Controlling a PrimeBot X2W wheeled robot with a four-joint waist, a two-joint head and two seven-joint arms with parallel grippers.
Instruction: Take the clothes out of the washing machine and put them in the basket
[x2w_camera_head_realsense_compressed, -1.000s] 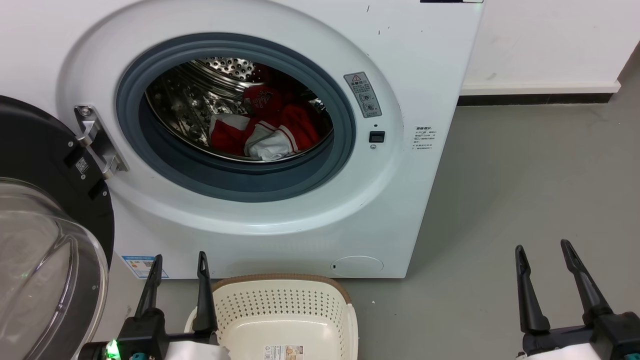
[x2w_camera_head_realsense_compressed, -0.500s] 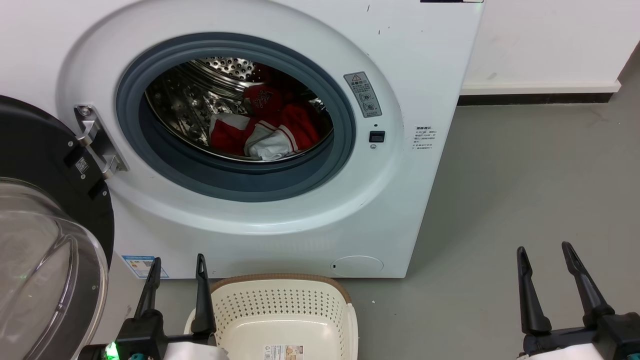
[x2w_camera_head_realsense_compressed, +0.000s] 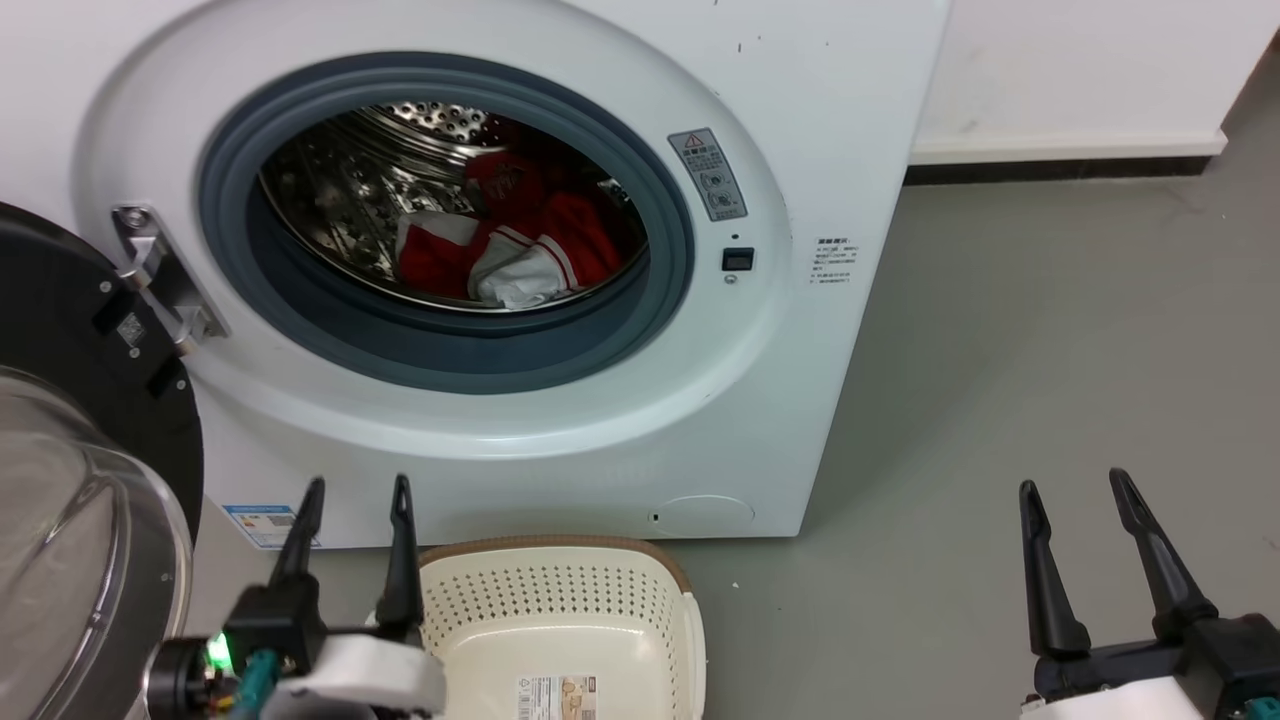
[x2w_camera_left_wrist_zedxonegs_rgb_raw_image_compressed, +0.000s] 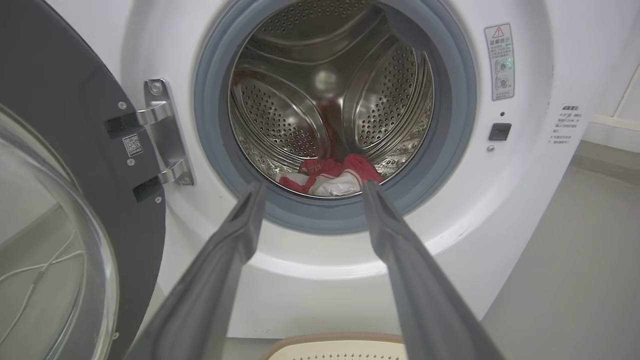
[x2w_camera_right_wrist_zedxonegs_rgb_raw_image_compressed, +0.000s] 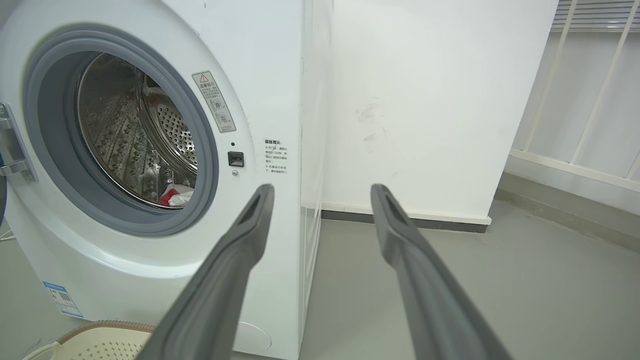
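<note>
The washing machine (x2w_camera_head_realsense_compressed: 830, 120) stands on the grey floor (x2w_camera_head_realsense_compressed: 1020, 340) with its black-framed glass door (x2w_camera_head_realsense_compressed: 60, 330) swung wide open to the robot's left on a metal hinge (x2w_camera_head_realsense_compressed: 160, 275). The clothes (x2w_camera_head_realsense_compressed: 510, 250) lie in a red-and-white heap at the bottom of the perforated steel drum (x2w_camera_head_realsense_compressed: 340, 190), behind the grey rubber ring (x2w_camera_head_realsense_compressed: 450, 365). The basket (x2w_camera_head_realsense_compressed: 560, 552) sits on the floor close in front of the machine's base, below the porthole; a printed label shows on its bottom. The left gripper (x2w_camera_head_realsense_compressed: 358, 485) hovers well above the basket, pointing level at the porthole, its fingers spread apart and holding nothing. In the left wrist view those fingers frame the lower part of the porthole and the heap, and touch neither. The right gripper (x2w_camera_head_realsense_compressed: 1072, 482) hangs over bare floor to the right of the machine, well apart from the basket, its fingers likewise spread and holding nothing. A warning sticker (x2w_camera_head_realsense_compressed: 707, 173) is fixed to the machine's front, just right of the porthole.
</note>
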